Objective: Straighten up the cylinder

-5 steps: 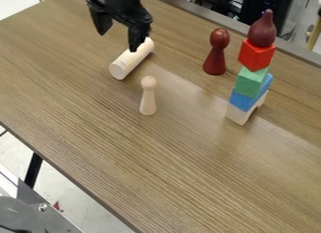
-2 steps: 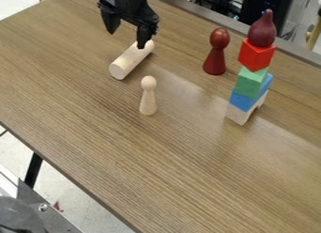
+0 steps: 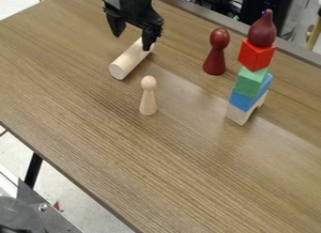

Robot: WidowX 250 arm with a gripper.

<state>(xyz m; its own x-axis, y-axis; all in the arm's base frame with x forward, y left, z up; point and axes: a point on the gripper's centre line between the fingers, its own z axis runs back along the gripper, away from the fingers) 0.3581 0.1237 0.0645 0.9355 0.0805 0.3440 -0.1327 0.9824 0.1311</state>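
1. Wood-grain tabletop: a pale wooden cylinder lies on its side toward the far edge.
2. The gripper, spread wide, hangs at the cylinder's far end.
3. Grasp alignment appears in hand; the next move calls for lowering, closing there, then tilting upright.

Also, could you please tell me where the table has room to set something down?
The table is bare in front of the pale peg and block tower, and left of the cylinder. It's crowded by the hand at the cylinder's far end, and around the tower and red peg.
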